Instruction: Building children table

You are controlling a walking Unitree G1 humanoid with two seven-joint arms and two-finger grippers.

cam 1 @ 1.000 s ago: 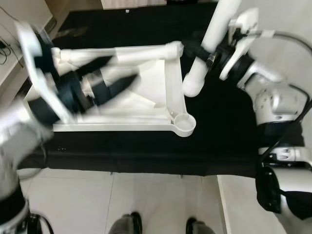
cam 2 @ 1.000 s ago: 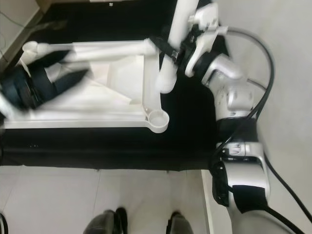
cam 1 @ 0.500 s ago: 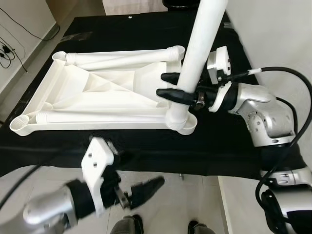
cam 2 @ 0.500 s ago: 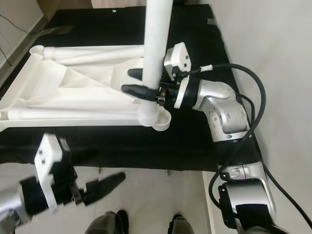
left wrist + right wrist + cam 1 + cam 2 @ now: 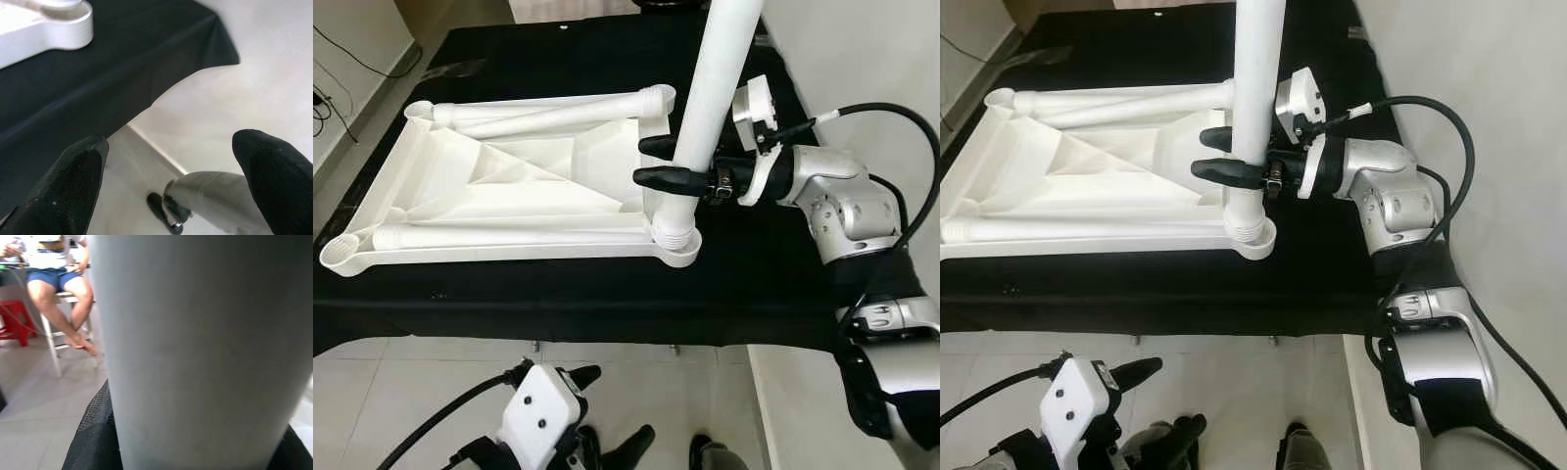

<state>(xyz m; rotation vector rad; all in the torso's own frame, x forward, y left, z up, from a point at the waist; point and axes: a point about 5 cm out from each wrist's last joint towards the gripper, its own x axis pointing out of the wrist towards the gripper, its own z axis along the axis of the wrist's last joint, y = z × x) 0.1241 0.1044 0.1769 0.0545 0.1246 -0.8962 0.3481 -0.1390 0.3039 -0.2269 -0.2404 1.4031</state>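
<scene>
A white children's table top (image 5: 509,186) lies upside down on a black cloth (image 5: 754,294). My right gripper (image 5: 641,163) is shut on a white table leg (image 5: 720,78) and holds it upright. The leg's threaded lower end sits in the near right corner socket (image 5: 675,245). Three more white legs lie on the top, two along the far edge (image 5: 548,110) and one along the near edge (image 5: 509,235). The near left corner socket (image 5: 339,257) is empty. My left gripper (image 5: 615,406) hangs low in front of the cloth, open and holding nothing (image 5: 173,152).
The cloth's front edge (image 5: 607,343) ends above pale floor tiles. A white wall (image 5: 862,59) runs along the right. In the right wrist view a person (image 5: 58,279) sits on a stool, with a red stool (image 5: 12,323) beside them. My feet (image 5: 705,455) stand by the cloth.
My left arm swung off the table top and came down in front of the cloth's front edge. My right gripper stood the leg upright and set its end into the near right corner socket.
</scene>
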